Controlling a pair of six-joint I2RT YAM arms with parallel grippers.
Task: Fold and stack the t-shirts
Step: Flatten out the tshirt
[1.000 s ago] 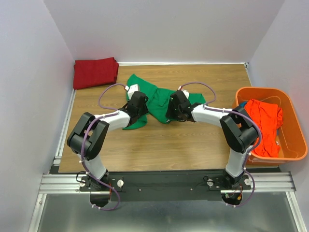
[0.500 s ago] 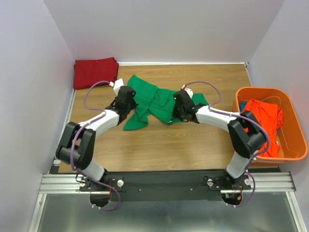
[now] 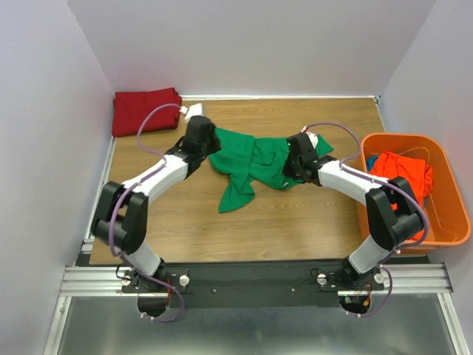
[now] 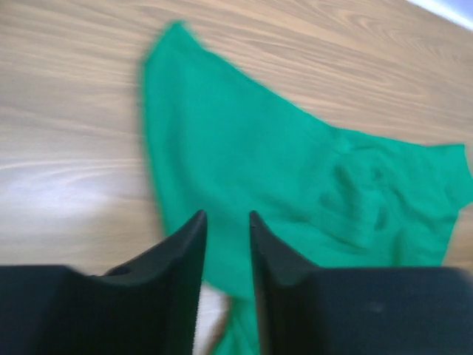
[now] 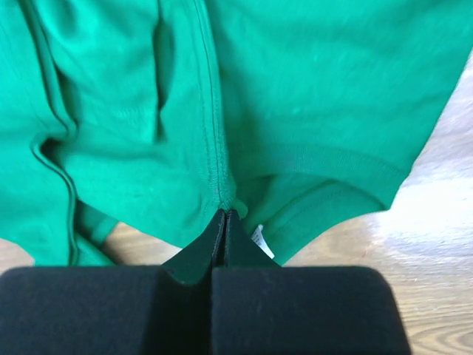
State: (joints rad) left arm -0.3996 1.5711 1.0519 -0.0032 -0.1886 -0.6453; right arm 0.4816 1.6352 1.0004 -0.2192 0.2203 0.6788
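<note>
The green t-shirt (image 3: 255,164) is lying crumpled across the middle of the table (image 3: 295,222), stretching sideways between the two arms, with one loose flap trailing off its near edge toward the arm bases. The left end effector (image 4: 225,214) is hovering at the green t-shirt's left end, its fingers (image 4: 181,248) standing only a narrow gap apart; green cloth is showing through that gap, yet nothing is visibly clamped there, though the wrist view is blurring somewhat. The right end effector (image 5: 224,213) is sitting at the green t-shirt's right end with its fingers pressing fully together – they are pinching the cloth right where a stitched seam is meeting the hem. The dark red t-shirt (image 3: 145,111) is resting folded beyond the green t-shirt's left end, well apart from it, against the back wall. To the right of the green t-shirt, the orange-red t-shirt (image 3: 403,181) is lying heaped inside the orange basket (image 3: 443,229).
</note>
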